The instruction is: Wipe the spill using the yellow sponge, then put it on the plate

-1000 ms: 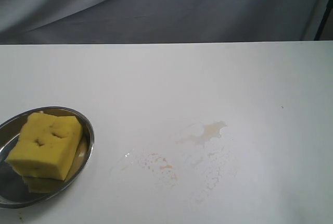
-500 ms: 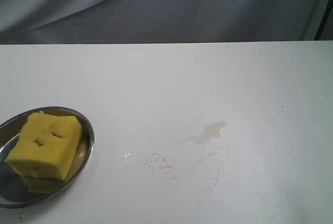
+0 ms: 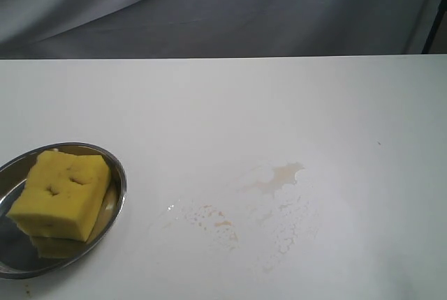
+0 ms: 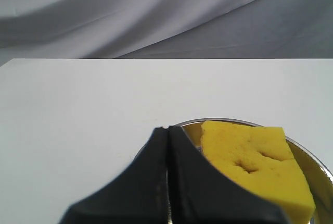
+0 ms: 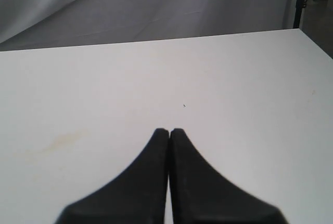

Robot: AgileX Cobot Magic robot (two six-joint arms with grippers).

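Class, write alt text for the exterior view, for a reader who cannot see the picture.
A yellow sponge sits in a shiny steel plate at the lower left of a white table. To its right, thin brownish smears and droplets of a spill mark the tabletop. Grey cloth hangs behind, and no robot arm is in view.

White table (image 3: 279, 98), draped grey cloth backdrop (image 3: 265, 7), possibly a dark stand (image 3: 436, 24) at right
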